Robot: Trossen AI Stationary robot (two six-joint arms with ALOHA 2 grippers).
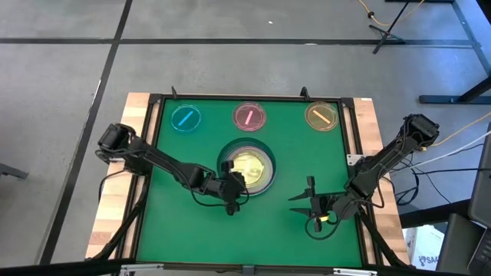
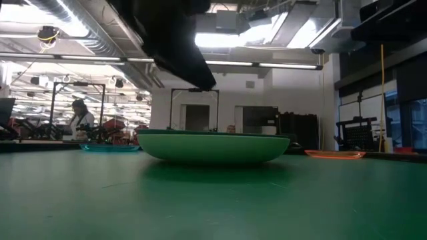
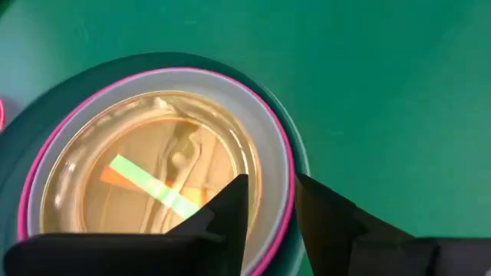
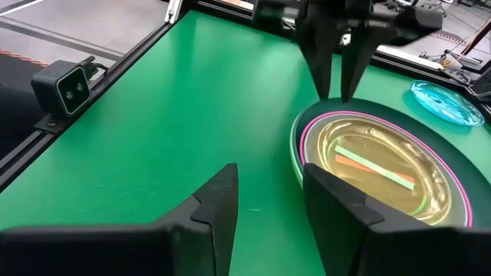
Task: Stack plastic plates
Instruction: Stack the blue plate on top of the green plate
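Observation:
A stack of plates [image 1: 249,165] sits mid-table: a dark green large plate [image 3: 23,207] outermost, then a pink rim [image 3: 285,165], a pale plate, and yellowish translucent small plates with green and orange strips [image 4: 376,169]. No light green large plate shows. Small blue [image 1: 186,119], pink [image 1: 251,116] and amber [image 1: 321,116] plates lie apart along the far edge. My left gripper [image 3: 272,215] points down over the stack's near-left rim, open. My right gripper [image 1: 305,201] is part open and well above the mat, right of the stack. My left gripper comes from above, pointing down, at the stack's rim [image 3: 280,192]. One finger [image 3: 226,211] stands inside the rim over the small plates and the other [image 3: 326,218] outside over the dark green plate. I cannot tell whether either finger touches it.
A black frame with wooden borders [image 1: 368,123] surrounds the green mat. A small camera [image 4: 65,88] sits on the frame's near edge. Bare mat lies left and near of the stack [image 1: 176,222]. A person [image 2: 80,120] is far off in the room behind.

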